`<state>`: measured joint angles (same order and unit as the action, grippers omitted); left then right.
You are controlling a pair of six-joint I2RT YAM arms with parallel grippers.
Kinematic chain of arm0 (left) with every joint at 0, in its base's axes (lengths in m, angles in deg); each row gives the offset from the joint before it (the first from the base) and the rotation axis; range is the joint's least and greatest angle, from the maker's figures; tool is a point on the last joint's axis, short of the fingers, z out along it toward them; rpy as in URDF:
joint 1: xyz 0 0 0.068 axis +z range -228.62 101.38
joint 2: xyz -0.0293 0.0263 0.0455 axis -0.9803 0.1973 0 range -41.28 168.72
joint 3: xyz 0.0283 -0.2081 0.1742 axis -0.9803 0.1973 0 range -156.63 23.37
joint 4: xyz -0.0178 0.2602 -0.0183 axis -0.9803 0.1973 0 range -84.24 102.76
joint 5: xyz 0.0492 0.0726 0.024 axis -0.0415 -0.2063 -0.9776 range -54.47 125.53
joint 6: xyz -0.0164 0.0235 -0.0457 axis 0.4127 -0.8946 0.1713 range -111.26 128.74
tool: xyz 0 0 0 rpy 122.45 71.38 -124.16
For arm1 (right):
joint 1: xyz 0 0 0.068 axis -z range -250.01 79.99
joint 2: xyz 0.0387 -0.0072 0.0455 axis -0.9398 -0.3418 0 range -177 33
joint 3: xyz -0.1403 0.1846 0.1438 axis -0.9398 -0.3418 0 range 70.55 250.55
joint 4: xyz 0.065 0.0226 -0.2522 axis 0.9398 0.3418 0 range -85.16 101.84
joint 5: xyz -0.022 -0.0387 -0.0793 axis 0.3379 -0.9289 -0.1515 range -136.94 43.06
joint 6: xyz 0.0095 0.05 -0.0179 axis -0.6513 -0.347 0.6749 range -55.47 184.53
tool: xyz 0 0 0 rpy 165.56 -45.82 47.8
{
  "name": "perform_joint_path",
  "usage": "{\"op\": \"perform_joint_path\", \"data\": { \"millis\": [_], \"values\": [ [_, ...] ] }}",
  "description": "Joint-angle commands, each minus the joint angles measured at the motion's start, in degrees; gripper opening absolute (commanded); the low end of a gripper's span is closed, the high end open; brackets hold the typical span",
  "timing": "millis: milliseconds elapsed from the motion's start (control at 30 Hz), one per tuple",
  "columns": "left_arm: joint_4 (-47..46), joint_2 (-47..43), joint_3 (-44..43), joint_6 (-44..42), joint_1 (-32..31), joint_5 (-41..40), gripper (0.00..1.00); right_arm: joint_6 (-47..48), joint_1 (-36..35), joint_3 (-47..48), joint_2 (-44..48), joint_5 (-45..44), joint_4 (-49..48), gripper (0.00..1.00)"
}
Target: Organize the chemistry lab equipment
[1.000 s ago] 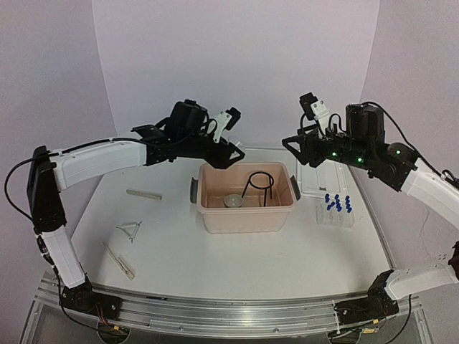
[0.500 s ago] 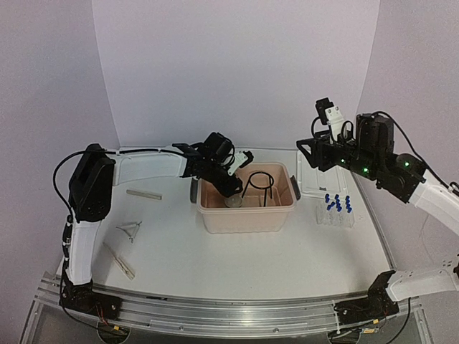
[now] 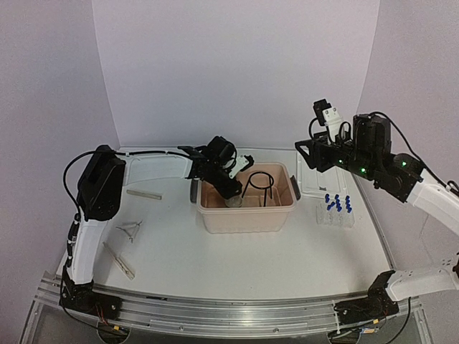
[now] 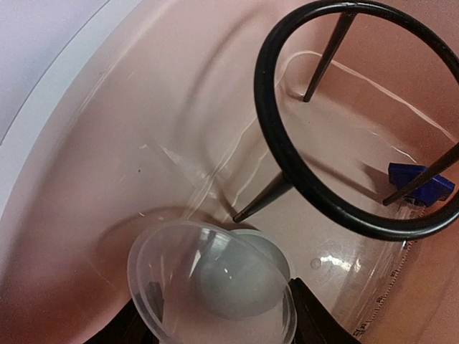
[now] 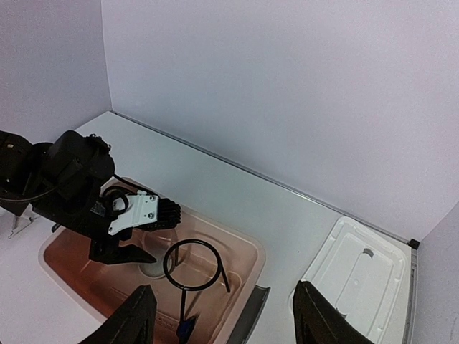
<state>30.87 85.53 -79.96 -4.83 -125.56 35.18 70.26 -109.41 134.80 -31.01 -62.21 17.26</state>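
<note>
beige plastic tub: mid-table, open top | white rectangular lid: lying flat, near tub's right end | white table | pale lavender backdrop

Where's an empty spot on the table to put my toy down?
The widest bare patch is the table in front of the tub, toward the near rail. A narrower strip lies between tub and tube rack. Inside the tub it's crowded: ring stand, clear plastic cup, left gripper.

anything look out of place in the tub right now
One blue-capped tube lies loose on the floor of the beige tub, under the black ring stand, while the other tubes stand in the rack on the table. Nothing looks spilled or broken.
</note>
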Motion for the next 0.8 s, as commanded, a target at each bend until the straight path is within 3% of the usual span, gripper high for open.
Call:
{"op": "perform_joint_path", "data": {
  "millis": [0,300,567,767],
  "values": [
    [0.7,0.3,-2.7,-0.6,0.2,-1.3,0.54,-0.4,0.2,0.2,0.0,-0.3,-2.4,0.62],
    [1.4,-2.7,-2.2,-0.3,0.2,-1.5,0.81,-1.5,0.2,-0.2,1.0,1.7,-2.3,0.62],
    [2.3,-7.1,-2.3,1.1,0.2,-1.8,0.94,-2.6,0.2,-0.5,2.6,4.3,-2.3,0.63],
    [1.8,-15.2,-0.9,8.2,0.2,-4.8,0.99,-3.0,0.2,-1.0,2.6,5.8,-2.3,0.66]
  ]
}}
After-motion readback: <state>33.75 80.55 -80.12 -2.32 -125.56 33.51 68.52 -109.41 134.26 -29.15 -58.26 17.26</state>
